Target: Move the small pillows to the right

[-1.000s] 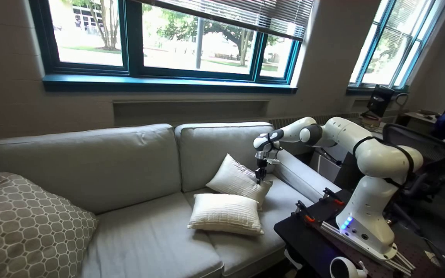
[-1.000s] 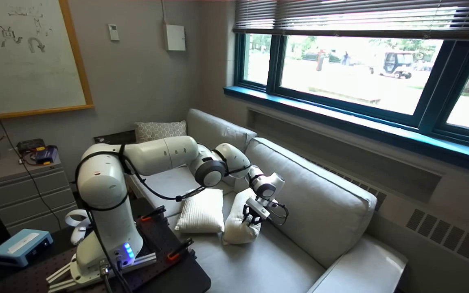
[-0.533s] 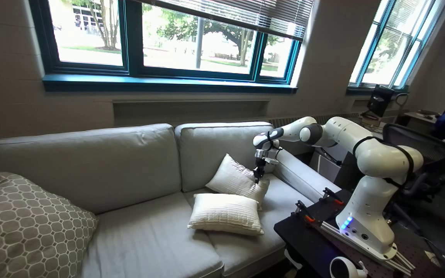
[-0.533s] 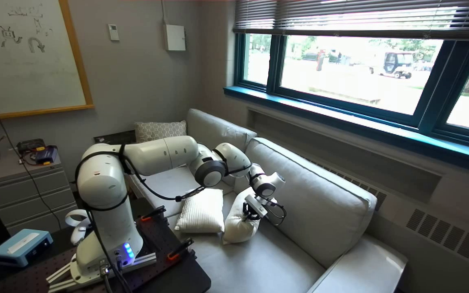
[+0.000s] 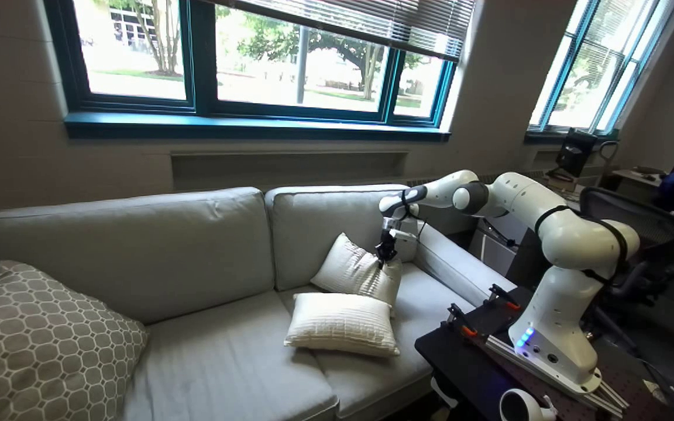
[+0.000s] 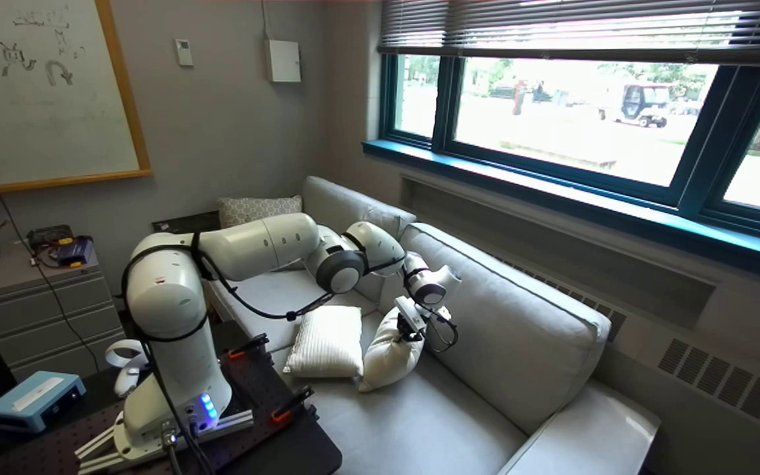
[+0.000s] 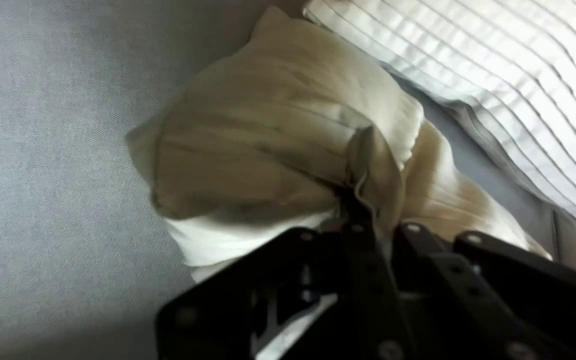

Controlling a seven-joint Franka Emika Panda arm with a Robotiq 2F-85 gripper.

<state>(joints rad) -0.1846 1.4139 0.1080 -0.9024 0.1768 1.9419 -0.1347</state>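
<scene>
Two small pillows, both off-white, sit together on the sofa's seat. The rear one [image 5: 346, 266] leans back toward the backrest, and its near side bunches up around my gripper [image 5: 382, 262]. In the wrist view, a fold of this rear pillow [image 7: 268, 150] is pinched between the black fingers [image 7: 368, 260], which are shut on it; the fingertips are partly buried in the cloth. The front pillow [image 6: 327, 340] lies flat beside it, untouched by the gripper. Its ribbed cover [image 7: 508, 75] fills the upper right of the wrist view.
A larger grey patterned pillow [image 5: 50, 345] rests at the sofa's far end. The sofa's armrest [image 5: 460, 269] rises beyond the rear pillow. The black table [image 6: 287, 435] carrying the robot base stands against the sofa's front, with clamps [image 6: 294, 404] along its edge.
The gripper has closed on the rear pillow's cloth and risen a little, shifting slightly left in an exterior view. The gripped end of that pillow has drawn up with it. The front pillow has stayed put.
</scene>
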